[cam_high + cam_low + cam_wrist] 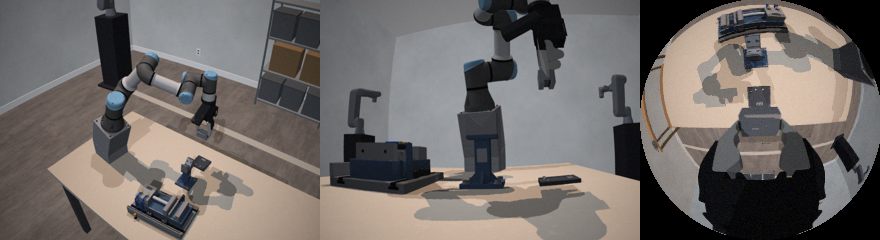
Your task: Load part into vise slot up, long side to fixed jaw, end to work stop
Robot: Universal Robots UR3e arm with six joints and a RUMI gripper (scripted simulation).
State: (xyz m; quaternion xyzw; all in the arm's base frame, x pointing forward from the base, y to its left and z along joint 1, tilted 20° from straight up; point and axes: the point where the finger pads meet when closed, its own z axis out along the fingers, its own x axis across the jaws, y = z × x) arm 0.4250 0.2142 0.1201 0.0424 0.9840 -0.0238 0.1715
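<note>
Table (258, 206): tan flat top on dark legs, standing on a wood-plank floor (51, 124); grey shadows of the arm fall across the top.
Landmark: V-block stand (186, 173), blue, bolted by its base plate near the middle of the table.
Robot pedestal (111, 139): grey block on the table, well apart from the V-block stand, toward the corner nearest the black column.
Vise (162, 206): blue body on a dark grey rail base, near the V-block stand on the side toward the table's front edge; jaws apart.
Infeed plate (202, 162): dark flat plate lying just beside the V-block stand, on the side away from the vise.
</note>
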